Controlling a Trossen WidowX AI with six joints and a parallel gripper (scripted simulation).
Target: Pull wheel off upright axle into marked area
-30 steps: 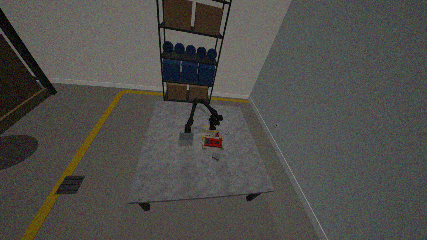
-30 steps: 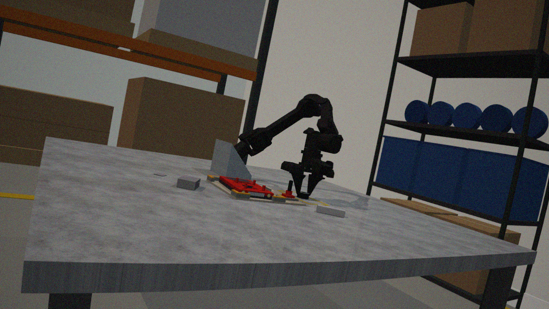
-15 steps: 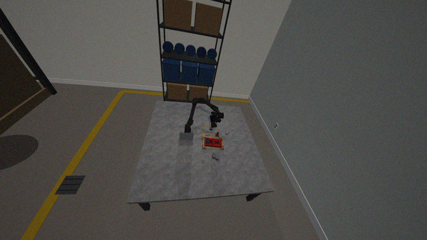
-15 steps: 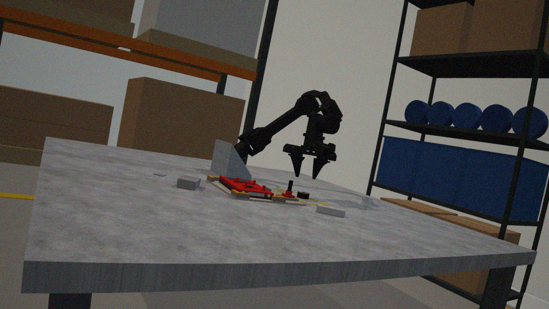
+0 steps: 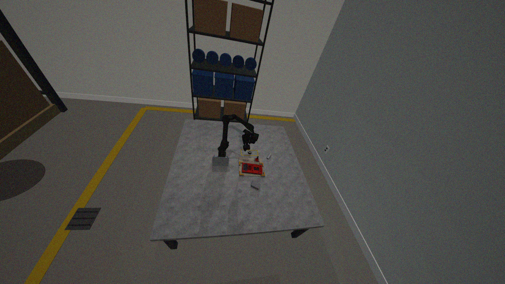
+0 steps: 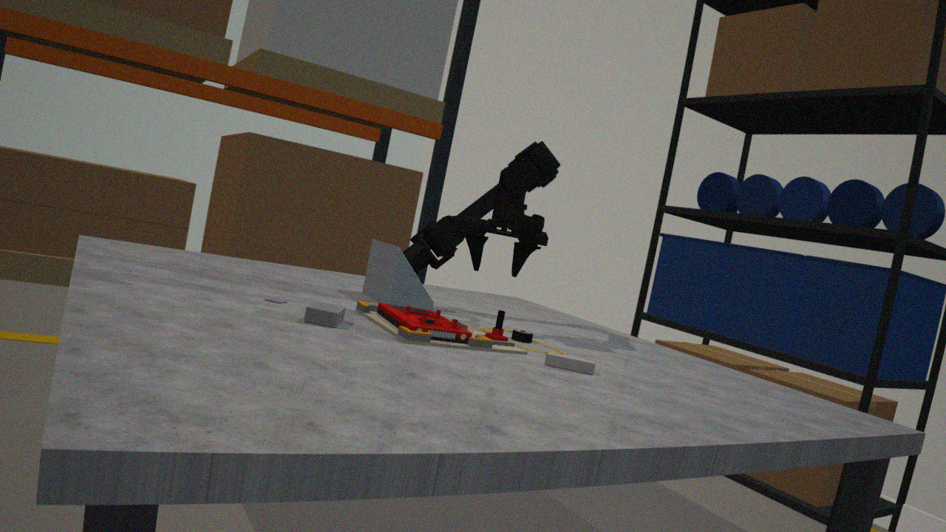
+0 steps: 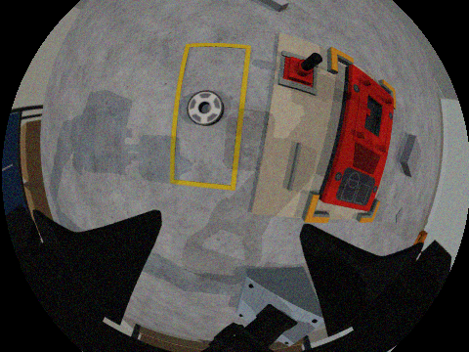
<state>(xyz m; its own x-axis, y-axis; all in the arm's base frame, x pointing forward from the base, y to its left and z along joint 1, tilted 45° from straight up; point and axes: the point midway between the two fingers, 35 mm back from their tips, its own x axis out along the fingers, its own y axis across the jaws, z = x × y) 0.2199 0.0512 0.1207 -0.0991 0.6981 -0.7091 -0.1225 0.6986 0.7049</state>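
The wheel [image 5: 249, 152] [image 6: 522, 335] [image 7: 196, 108], black with a pale spoked face, lies flat on the table inside the yellow outline of the marked area [image 6: 550, 348] [image 7: 246, 80]. It touches none of the outline's lines. The upright black axle [image 6: 499, 320] [image 7: 311, 62] stands bare on its red base, beside the marked area. My gripper [image 6: 495, 272] [image 7: 232, 227] is wide open and empty. It hangs well above the table and the wheel and touches nothing.
A red panel [image 5: 252, 169] [image 6: 423, 320] [image 7: 362, 142] sits between orange-yellow corner pieces on a beige board [image 7: 283, 132]. Grey blocks [image 6: 569, 363] [image 6: 324, 316] lie on the table. A grey angled bracket [image 6: 393, 274] stands by the arm's base.
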